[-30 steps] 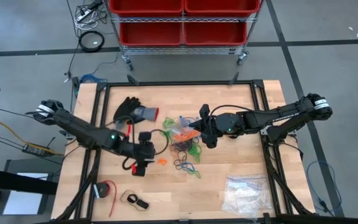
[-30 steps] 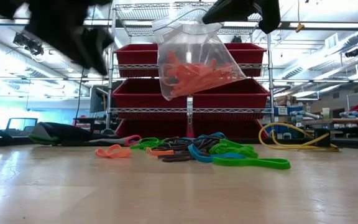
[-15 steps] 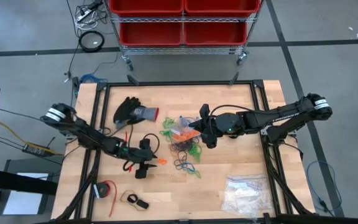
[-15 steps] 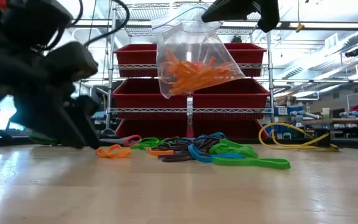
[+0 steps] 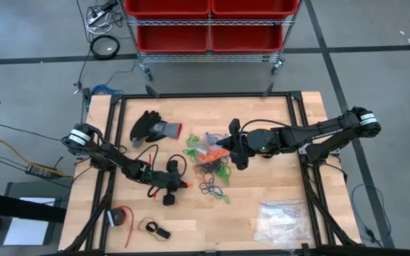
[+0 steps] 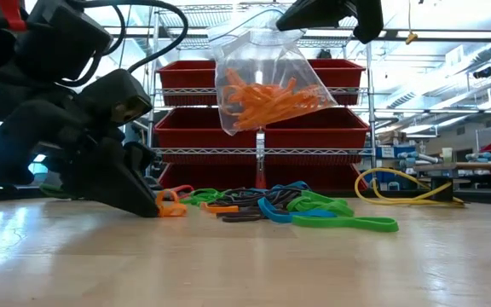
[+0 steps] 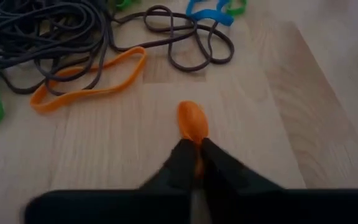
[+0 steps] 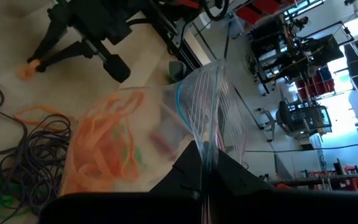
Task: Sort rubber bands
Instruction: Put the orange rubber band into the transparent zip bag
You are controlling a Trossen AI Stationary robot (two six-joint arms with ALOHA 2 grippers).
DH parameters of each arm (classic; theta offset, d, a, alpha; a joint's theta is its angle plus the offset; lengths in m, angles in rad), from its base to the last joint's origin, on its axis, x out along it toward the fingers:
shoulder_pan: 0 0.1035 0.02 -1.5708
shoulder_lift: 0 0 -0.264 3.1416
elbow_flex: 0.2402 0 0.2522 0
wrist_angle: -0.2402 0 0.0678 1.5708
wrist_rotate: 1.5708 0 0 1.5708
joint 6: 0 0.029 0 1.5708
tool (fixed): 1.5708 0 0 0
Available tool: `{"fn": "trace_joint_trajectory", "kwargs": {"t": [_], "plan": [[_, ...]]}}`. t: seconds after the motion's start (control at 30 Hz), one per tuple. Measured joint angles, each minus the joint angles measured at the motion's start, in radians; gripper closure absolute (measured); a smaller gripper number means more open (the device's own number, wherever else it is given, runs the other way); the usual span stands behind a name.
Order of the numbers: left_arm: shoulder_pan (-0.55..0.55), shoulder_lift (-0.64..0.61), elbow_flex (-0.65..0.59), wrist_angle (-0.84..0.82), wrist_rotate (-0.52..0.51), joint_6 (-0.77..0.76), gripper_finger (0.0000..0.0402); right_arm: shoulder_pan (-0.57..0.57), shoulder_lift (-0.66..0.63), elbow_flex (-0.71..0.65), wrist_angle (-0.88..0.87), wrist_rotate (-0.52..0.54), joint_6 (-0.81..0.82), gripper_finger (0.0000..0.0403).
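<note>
A heap of orange, green, blue and black rubber bands (image 5: 212, 171) (image 6: 271, 205) (image 7: 55, 37) lies at the table's middle. At its left side my left gripper (image 5: 184, 185) (image 7: 195, 163) slants down to the tabletop, shut on one orange rubber band (image 7: 191, 119) (image 6: 172, 204). My right gripper (image 5: 229, 147) (image 8: 205, 163) stays high above the heap, shut on a clear plastic bag (image 6: 267, 85) (image 5: 208, 146) that holds several orange bands. My left gripper pinches the orange band's near end (image 7: 195, 142) between its two fingertips, slanting down from the table's left. The band's free loop sticks out ahead of the fingers, bunched, at the tabletop. My right gripper pinches the bag's top rim (image 8: 204, 144) between its two fingers. The bag hangs below them, clear of the table, its opening gaping to one side and the orange bands gathered at its bottom (image 6: 267, 98).
A black glove (image 5: 151, 128) lies at the far left. A clear bag of whitish pieces (image 5: 280, 220) lies at the near right, a red roll (image 5: 122, 217) at the near left. A yellow cable (image 6: 399, 192) and red bins (image 5: 208, 21) lie beyond the table.
My left gripper has come down from well above the table to the tabletop at the heap's left side and shut on the orange band, which now stands bunched instead of lying flat. The right gripper has kept the bag still.
</note>
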Motion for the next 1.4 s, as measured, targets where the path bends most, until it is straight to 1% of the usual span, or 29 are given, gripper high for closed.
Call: {"fn": "trace_joint_trajectory", "kwargs": {"t": [0.03, 0.17, 0.3, 0.4, 0.57, 0.67, 0.77, 0.87, 0.93, 1.03, 1.13, 1.3, 1.4], "plan": [[0.002, -0.005, 0.0, -0.007, 0.005, 0.002, 0.0387, 0.0, 0.0, 0.0, 0.0, 0.0, 0.0, 0.0403], [0.003, -0.041, 0.0, -0.07, 0.008, 0.007, 0.0395, 0.0, 0.0, 0.0, -0.002, 0.0, 0.001, 0.0403], [0.004, -0.14, -0.006, -0.202, -0.006, 0.049, 0.0398, 0.0, 0.0, 0.0, -0.004, 0.0, 0.002, 0.0403], [0.005, -0.277, -0.008, -0.311, -0.05, 0.081, 0.0399, 0.0, 0.0, 0.0, -0.008, 0.0, 0.002, 0.0403], [0.005, -0.568, 0.012, -0.422, -0.131, 0.161, 0.0399, 0.0, 0.0, 0.0, -0.01, 0.0, 0.002, 0.0403], [0.006, -0.714, 0.078, -0.42, -0.209, 0.262, 0.0399, 0.0, 0.0, 0.0, -0.01, 0.0, 0.001, 0.0403], [0.025, -0.785, 0.173, -0.419, -0.275, 0.38, 0.0399, 0.0, 0.0, 0.0, -0.01, 0.0, -0.002, 0.0403], [0.066, -0.786, 0.294, -0.443, -0.275, 0.466, 0.04, 0.0, 0.0, 0.0, -0.009, -0.001, -0.002, 0.0403], [0.099, -0.751, 0.381, -0.499, -0.262, 0.493, 0.04, 0.0, 0.0, 0.0, -0.008, -0.003, -0.002, 0.0403], [0.156, -0.666, 0.505, -0.624, -0.233, 0.5, 0.04, 0.0, 0.0, 0.0, -0.008, -0.008, -0.006, 0.0403], [0.205, -0.567, 0.611, -0.719, -0.177, 0.499, 0.0397, 0.0, 0.0, 0.0, -0.007, -0.008, -0.011, 0.0403], [0.275, -0.393, 0.754, -0.903, -0.111, 0.499, 0.0395, -0.001, 0.0, 0.0, -0.007, -0.008, -0.011, 0.0403], [0.309, -0.31, 0.831, -1.003, -0.071, 0.494, 0.0394, -0.001, 0.0, 0.0, -0.008, -0.008, -0.008, 0.0403]]}}
